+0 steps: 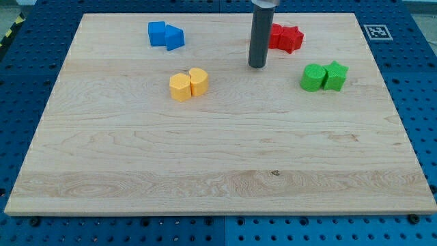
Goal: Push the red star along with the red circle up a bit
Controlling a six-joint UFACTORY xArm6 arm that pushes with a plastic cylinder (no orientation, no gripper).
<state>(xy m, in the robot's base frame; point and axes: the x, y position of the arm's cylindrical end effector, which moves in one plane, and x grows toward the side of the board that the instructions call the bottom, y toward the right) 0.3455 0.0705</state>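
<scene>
The red star (291,39) sits near the view's top, right of centre, with the red circle (276,35) touching its left side; the rod partly hides the circle. My tip (257,66) rests on the board just below and left of the red pair, a short gap away from them. The rod rises from there out of the view's top.
Two blue blocks (166,35) touch each other at the top left. Two yellow blocks (189,84) touch left of centre. A green circle (313,78) and green star (335,75) touch at the right. The wooden board (218,178) ends at a blue pegboard surround.
</scene>
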